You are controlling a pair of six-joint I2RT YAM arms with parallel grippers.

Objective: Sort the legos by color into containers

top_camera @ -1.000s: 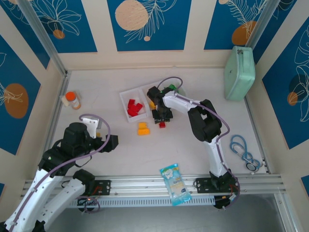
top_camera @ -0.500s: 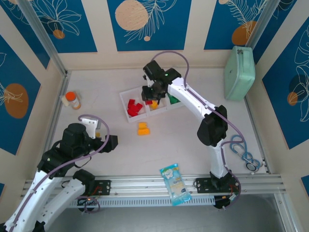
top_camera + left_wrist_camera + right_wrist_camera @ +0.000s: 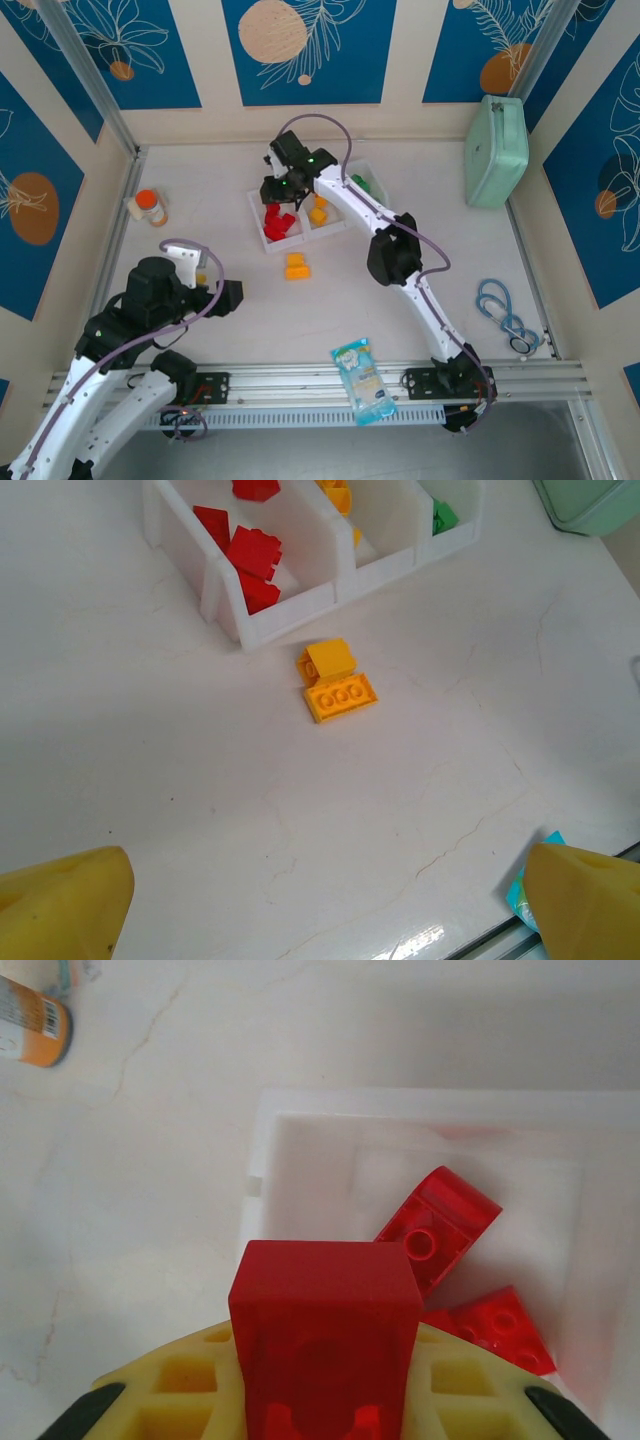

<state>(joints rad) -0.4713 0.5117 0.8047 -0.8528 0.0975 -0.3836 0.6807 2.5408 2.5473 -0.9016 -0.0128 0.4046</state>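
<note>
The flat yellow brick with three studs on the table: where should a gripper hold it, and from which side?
Probably from straight above, closing on the two short ends of the flat yellow brick. It lies flat, studs up, and a second yellow brick sits against its far long side.

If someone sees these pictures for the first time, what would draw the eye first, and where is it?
First comes the right gripper, shut on a red brick over the left end compartment of the white tray, where other red bricks lie. Next, two yellow-orange bricks lie touching each other on the table just in front of the tray. The left gripper hangs open at the near left, holding nothing.
</note>
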